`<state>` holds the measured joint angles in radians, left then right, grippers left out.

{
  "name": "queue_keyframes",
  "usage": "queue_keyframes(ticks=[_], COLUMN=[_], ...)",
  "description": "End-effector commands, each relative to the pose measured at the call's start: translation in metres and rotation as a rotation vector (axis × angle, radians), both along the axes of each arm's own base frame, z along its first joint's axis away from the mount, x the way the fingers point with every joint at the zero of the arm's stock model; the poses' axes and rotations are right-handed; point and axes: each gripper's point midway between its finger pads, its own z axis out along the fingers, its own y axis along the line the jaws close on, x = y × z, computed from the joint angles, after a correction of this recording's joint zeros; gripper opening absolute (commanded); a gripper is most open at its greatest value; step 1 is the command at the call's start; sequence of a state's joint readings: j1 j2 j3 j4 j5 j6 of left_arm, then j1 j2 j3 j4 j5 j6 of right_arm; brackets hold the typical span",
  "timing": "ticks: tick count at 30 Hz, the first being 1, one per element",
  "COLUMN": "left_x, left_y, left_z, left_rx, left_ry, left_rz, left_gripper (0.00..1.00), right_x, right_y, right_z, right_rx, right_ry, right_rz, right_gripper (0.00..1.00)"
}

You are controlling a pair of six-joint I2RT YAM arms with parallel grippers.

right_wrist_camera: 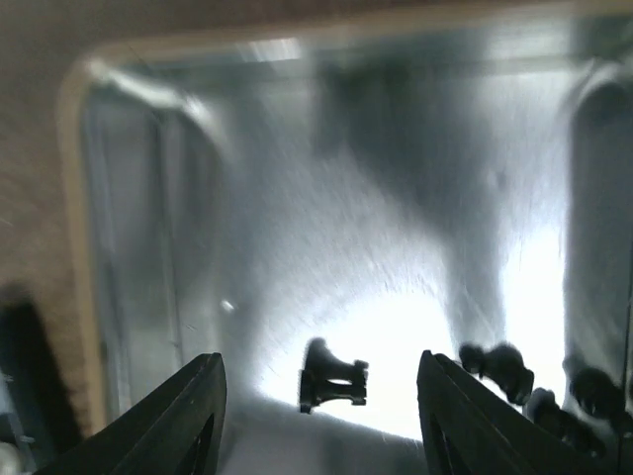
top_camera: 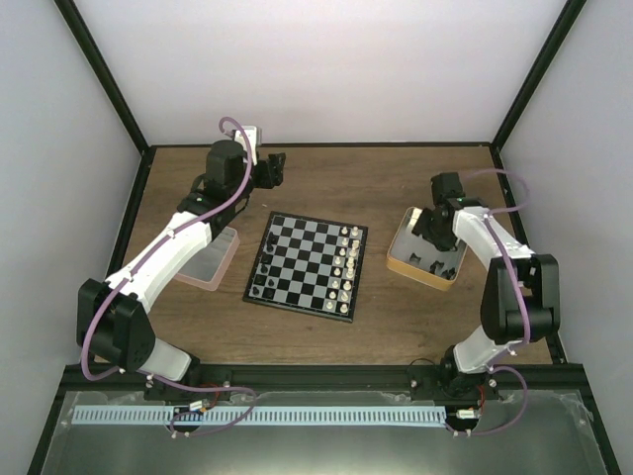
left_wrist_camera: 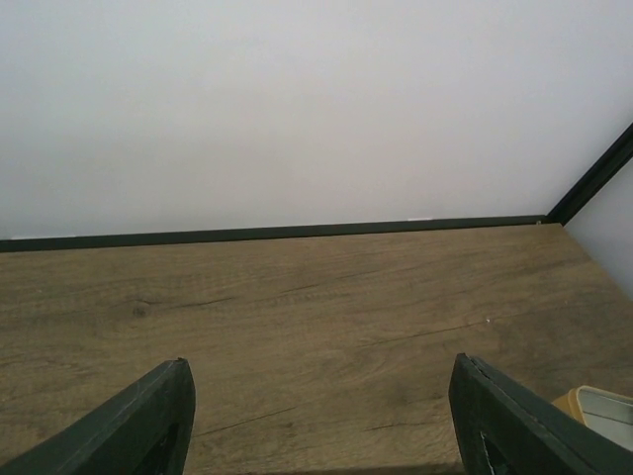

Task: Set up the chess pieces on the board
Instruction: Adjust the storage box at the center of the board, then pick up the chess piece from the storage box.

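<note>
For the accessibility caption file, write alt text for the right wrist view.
A tiny black plastic chess piece appears to lie on its side on the pale, shiny floor of a tan-rimmed tray, between the two dark fingers of the open right hand. More black pieces cluster at lower right; the picture is blurred.

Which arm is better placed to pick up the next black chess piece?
Right. The right gripper hangs open over the tan tray, a black piece lying between its fingers; the left gripper faces bare tabletop.
</note>
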<state>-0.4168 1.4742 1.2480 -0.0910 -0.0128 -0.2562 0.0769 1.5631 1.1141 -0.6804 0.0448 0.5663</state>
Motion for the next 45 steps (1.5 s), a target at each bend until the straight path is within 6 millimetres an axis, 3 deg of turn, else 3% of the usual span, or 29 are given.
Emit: queue_keyframes(ticks=[1,8,14,17,26,33,37,41,45], left_x=[-0.002,-0.004,-0.005,-0.005,-0.005,-0.004,-0.004,-0.004,-0.003], left_y=[0.001,0.002,0.002,0.002,0.002,0.005,0.006,0.008,0.015], left_z=[0.008,0.006,0.003,0.002,0.002,0.001,0.001,0.000,-0.001], left_rx=[-0.016,-0.015,-0.013,-0.013,-0.013,-0.004,-0.001,0.004,0.004], left_ry=[-0.019,-0.010,-0.002,-0.002,-0.002,-0.003,-0.004,-0.002,0.005], left_rz=[-0.012,-0.010,-0.010,-0.009,-0.007,0.002,0.010,0.022,0.061], left_gripper=[0.73,0.73,0.73,0.73,0.73,0.73,0.73,0.73,0.73], right_x=[-0.031,-0.056,-0.068,-0.071,-0.064,-0.047,-0.032,-0.016,0.006], right_y=[0.001,-0.018,-0.024,-0.023,-0.027,-0.033,-0.025,-0.006,0.032], right_z=[-0.032,-0.048,-0.059,-0.065,-0.069,-0.037,-0.012,0.009,0.028], right_rx=[0.009,-0.081,-0.114,-0.103,-0.127,-0.177,-0.180,-0.170,-0.145], right_ry=[0.162,0.275,0.319,0.332,0.303,0.213,0.145,0.092,0.027], right_rz=[-0.034,-0.121,-0.137,-0.136,-0.142,-0.156,-0.140,-0.100,0.004], right_gripper=[0.54,0.37,0.38,0.38,0.13,0.07,0.07,0.07,0.07])
